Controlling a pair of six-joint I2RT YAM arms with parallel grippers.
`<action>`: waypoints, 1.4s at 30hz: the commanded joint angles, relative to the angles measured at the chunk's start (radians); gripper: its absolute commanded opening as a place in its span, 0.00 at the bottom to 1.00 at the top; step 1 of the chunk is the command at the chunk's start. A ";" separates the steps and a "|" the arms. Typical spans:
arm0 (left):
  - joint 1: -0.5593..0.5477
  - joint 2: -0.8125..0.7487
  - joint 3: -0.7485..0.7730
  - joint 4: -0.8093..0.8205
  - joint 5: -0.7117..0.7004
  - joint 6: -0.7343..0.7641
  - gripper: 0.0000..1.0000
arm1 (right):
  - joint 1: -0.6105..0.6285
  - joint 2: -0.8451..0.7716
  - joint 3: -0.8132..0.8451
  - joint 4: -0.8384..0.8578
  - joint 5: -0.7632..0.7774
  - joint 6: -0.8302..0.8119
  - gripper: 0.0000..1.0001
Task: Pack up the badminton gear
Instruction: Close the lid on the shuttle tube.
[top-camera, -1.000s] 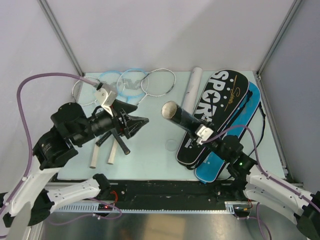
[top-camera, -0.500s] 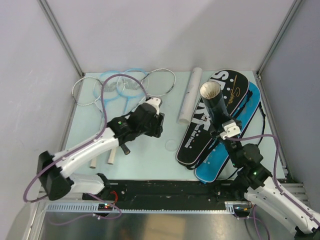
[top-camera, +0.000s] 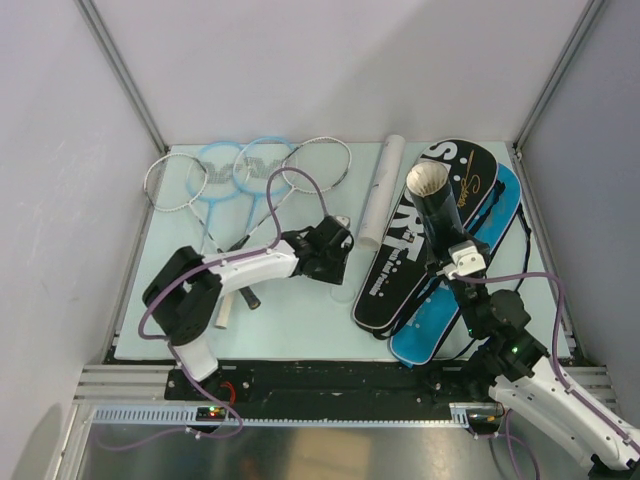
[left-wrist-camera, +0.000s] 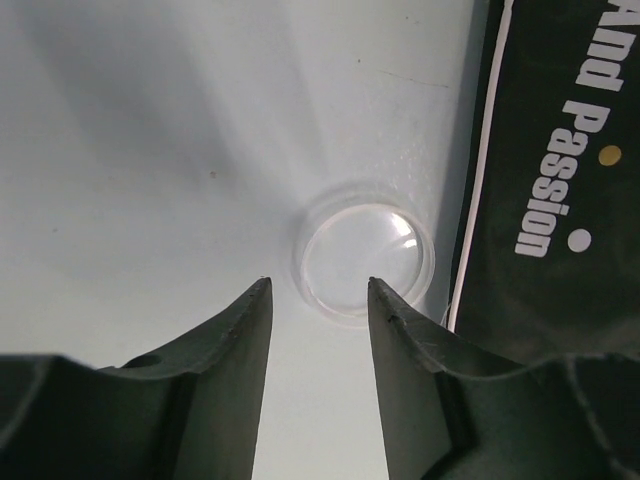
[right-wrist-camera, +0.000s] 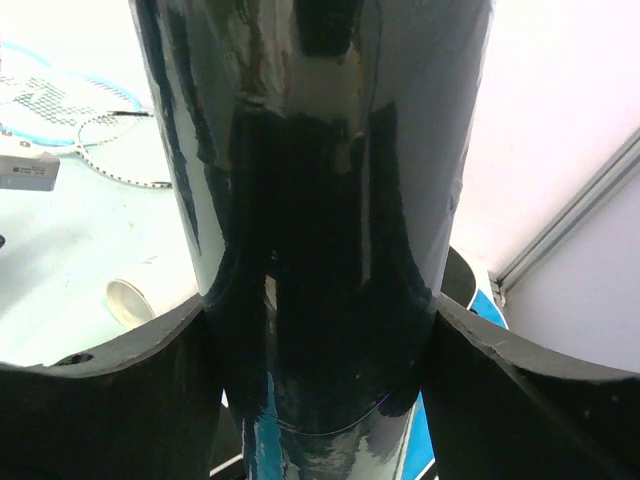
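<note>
My right gripper (top-camera: 447, 252) is shut on a long black tube (top-camera: 437, 210) and holds it nearly upright over the black "SPORT" bag (top-camera: 400, 262), open end up; in the right wrist view the tube (right-wrist-camera: 320, 200) fills the gap between the fingers (right-wrist-camera: 130, 390). My left gripper (top-camera: 337, 262) is open and empty, low over the table, its fingertips (left-wrist-camera: 262, 290) just short of a clear round lid (left-wrist-camera: 365, 260). A white tube (top-camera: 380, 190) lies left of the bags. The blue bag (top-camera: 478, 275) lies under the black one. Silver and light-blue rackets (top-camera: 245, 170) lie at the back left. White shuttlecock feathers show in the black tube's open end.
The racket handles (top-camera: 224, 314) lie near the left arm's base, partly hidden by it. The black bag's edge (left-wrist-camera: 560, 200) lies just right of the clear lid. Grey walls and metal posts close in the table on three sides.
My left arm has swung from the left side and come down at the table's middle, by the clear lid. My right gripper has tipped the black tube upright and moved it right, over the bags.
</note>
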 joint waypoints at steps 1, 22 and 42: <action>0.002 0.045 0.019 0.081 0.041 -0.032 0.47 | 0.005 -0.013 0.050 0.043 0.038 -0.011 0.35; -0.004 0.080 -0.102 0.090 -0.018 -0.018 0.25 | 0.000 0.017 0.050 0.060 0.025 0.007 0.36; 0.183 -0.229 -0.159 0.102 0.193 -0.060 0.00 | 0.006 0.072 0.047 0.013 -0.030 0.089 0.36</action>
